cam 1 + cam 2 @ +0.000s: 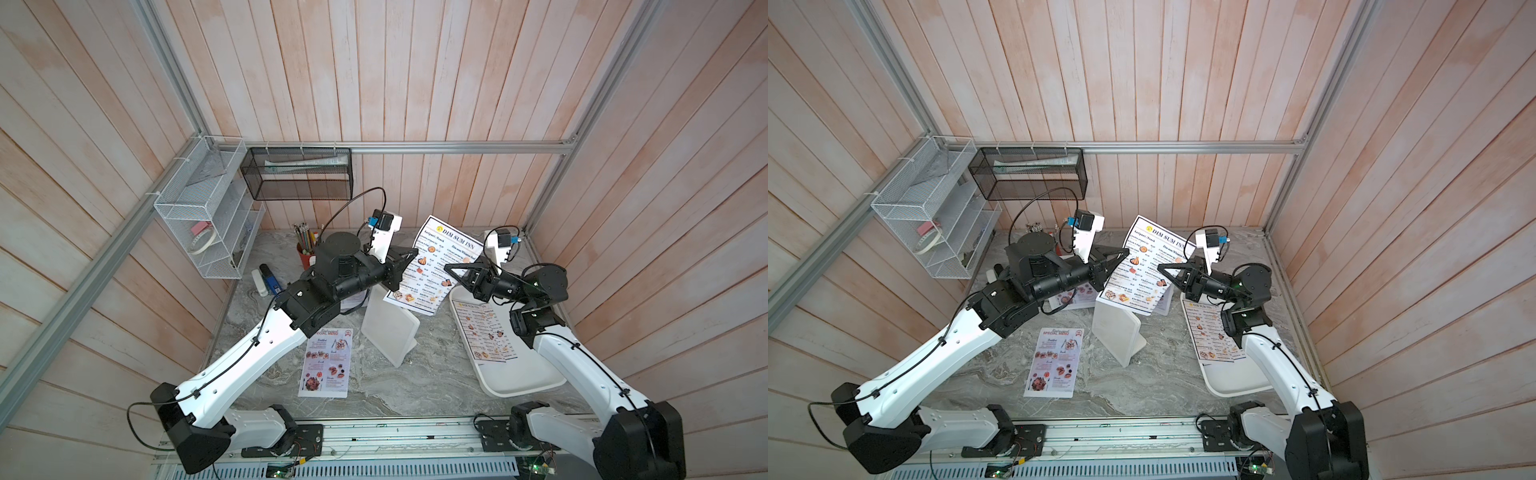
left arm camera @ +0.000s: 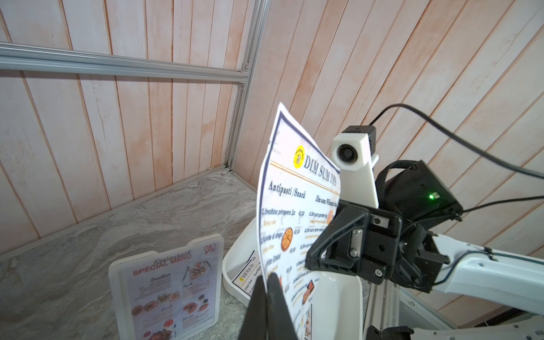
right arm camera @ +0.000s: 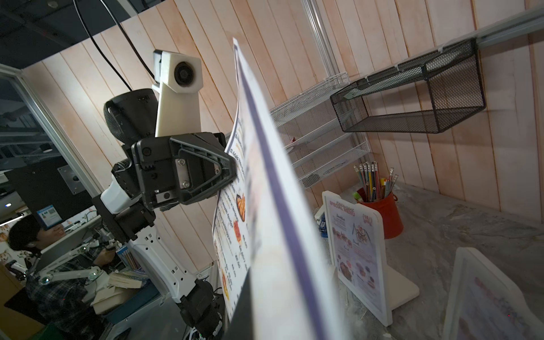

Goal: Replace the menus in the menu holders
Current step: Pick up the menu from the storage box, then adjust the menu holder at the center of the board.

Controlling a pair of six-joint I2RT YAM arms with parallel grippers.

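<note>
The task is judged to be underway, with no replacement finished yet. One Special Menu sheet (image 1: pixel 326 363) is seen lying loose and flat on the counter (image 1: pixel 415 390), which suggests that one holder is already emptied. A Special Menu is shown inside at least two of the menu holders: one (image 2: pixel 167 291) near the white tray (image 1: pixel 523 380), and one (image 1: pixel 1071 297) partly hidden behind the left arm. The middle holder (image 1: pixel 388 328) is turned with its back to both top views, so its content cannot be told. Further Dim Sum Inn sheets (image 1: pixel 486 332) are kept in the tray.

The Dim Sum Inn menu (image 1: pixel 432 253) is held in the air above the counter, tilted and slightly bowed, over the far end of the middle holder, and is in no holder. It is gripped from two sides. The left pincer (image 2: pixel 268 278) is closed on one edge and the right pincer (image 1: pixel 449 267) is closed on the opposite edge, so the sheet is spanned between them. What is left, by this judgement, is the feeding of this sheet into a holder and the same exchange for the others.
</note>
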